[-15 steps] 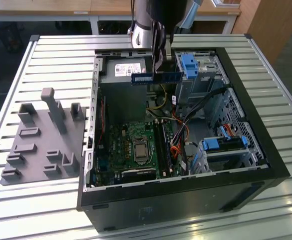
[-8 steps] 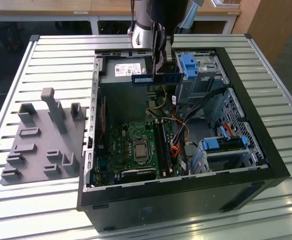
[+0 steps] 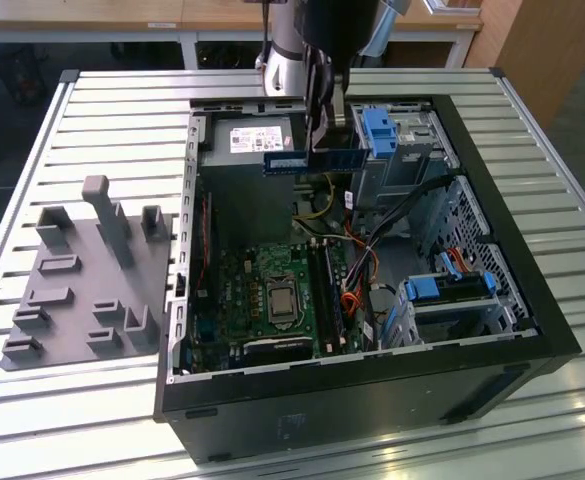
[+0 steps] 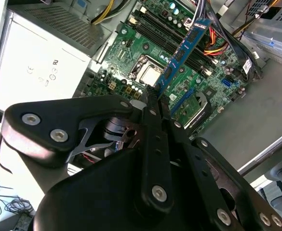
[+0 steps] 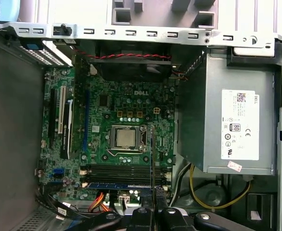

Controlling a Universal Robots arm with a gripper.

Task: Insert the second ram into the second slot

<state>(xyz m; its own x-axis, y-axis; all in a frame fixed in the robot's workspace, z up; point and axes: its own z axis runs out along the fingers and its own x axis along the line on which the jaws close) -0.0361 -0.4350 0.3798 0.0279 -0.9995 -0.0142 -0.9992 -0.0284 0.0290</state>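
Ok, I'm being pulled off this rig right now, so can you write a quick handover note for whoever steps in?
Gripper: jaws shut on the second ram, gripped near its middle.
Position: ram held in the air above the open computer case, clear of the motherboard.
Done: ram picked up; a blue stick appears already seated on the motherboard.
Left: second ram not yet seated.
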